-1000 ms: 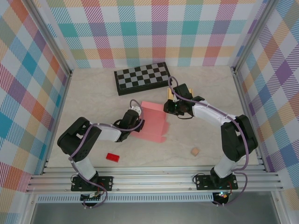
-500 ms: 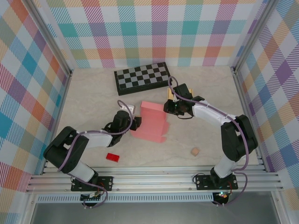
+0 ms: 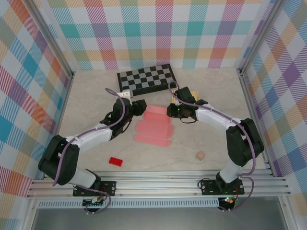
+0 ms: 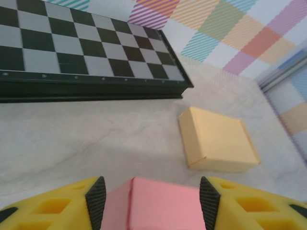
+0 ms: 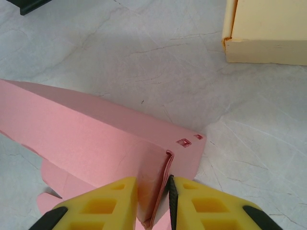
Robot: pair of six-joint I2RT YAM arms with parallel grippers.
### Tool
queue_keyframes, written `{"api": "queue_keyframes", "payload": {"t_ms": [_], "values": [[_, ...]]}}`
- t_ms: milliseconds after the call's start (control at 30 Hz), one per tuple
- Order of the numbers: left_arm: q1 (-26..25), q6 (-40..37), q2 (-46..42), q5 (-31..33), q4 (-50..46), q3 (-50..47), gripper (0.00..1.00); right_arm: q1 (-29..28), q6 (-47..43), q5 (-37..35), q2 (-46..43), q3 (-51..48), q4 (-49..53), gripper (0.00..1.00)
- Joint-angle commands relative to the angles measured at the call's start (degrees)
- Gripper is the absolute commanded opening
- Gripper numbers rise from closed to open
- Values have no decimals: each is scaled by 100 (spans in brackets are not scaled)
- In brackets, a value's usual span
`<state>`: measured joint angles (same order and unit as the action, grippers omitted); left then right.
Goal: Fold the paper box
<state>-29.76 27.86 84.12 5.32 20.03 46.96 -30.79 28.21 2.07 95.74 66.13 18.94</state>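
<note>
The pink paper box (image 3: 152, 128) lies partly folded mid-table, its far end raised. My left gripper (image 3: 137, 107) is at the box's far left corner. In the left wrist view its jaws (image 4: 152, 200) stand apart, a pink corner (image 4: 163, 203) of the box fills the gap between the black pads, and contact with the pads is unclear. My right gripper (image 3: 172, 111) is at the far right corner. In the right wrist view it (image 5: 152, 188) is shut on a doubled pink side wall (image 5: 158, 177) of the box.
A chessboard (image 3: 146, 79) lies behind the box, close to both wrists. A flat yellow box (image 3: 193, 93) (image 4: 218, 141) sits just past the right gripper. A red block (image 3: 115, 161) and a small wooden cube (image 3: 200, 155) lie near the front edge.
My left arm swung from the box's near left side to its far left corner. The box's far end stands about as raised as before. The right gripper kept its hold and barely moved.
</note>
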Motion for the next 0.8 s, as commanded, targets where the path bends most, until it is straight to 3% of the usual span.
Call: {"api": "queue_keyframes", "payload": {"t_ms": [0,200,433,567,767], "values": [[128,514,468,-406,-391,299,49,-62,-130,-73,102,14,198,26],[141,706,861,-626,-249,436,41,-65,-134,-48,126,57,246,26],[87,1296,1149,-932,131,271,23,-64,-85,13,191,101,241,26],[-42,1447,1338,-867,82,270,13,-69,-63,-2,253,128,265,26],[-83,1494,1569,-550,-288,190,5,-68,-52,-110,330,91,306,26]]}}
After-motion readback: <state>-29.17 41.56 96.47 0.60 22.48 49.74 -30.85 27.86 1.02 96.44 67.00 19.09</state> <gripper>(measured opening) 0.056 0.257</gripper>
